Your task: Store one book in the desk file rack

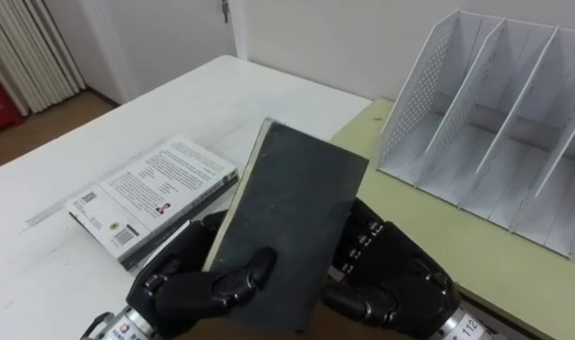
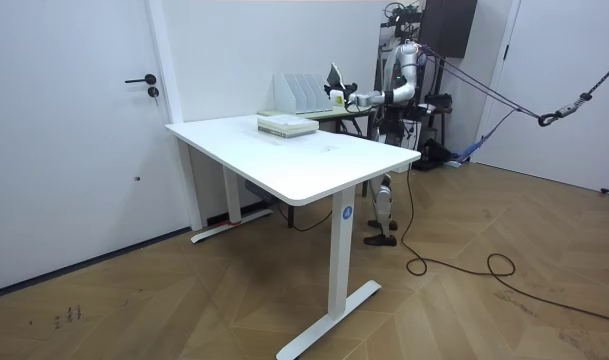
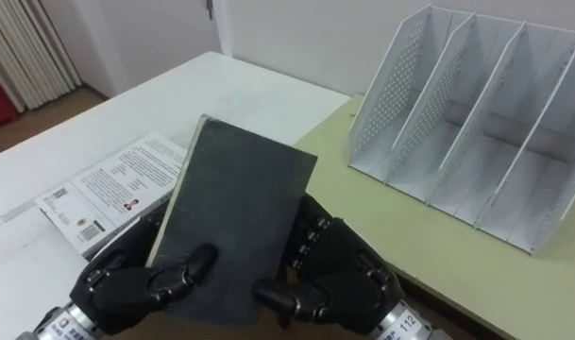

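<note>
Near the camera, above the seam between the white counter (image 1: 221, 94) and the green counter (image 1: 429, 227), a dark book (image 1: 287, 222) is held tilted. The left hand (image 1: 188, 283) has its fingers curled under it, thumb clamped on its near cover; the right hand is open beside it. The rack (image 1: 495, 123) stands far right on the green counter, well apart from the book. Other books (image 1: 150, 194) lie to the left. The room view shows the robot standing upright at the white counter's far end, and a door (image 2: 74, 130) at its left.
</note>
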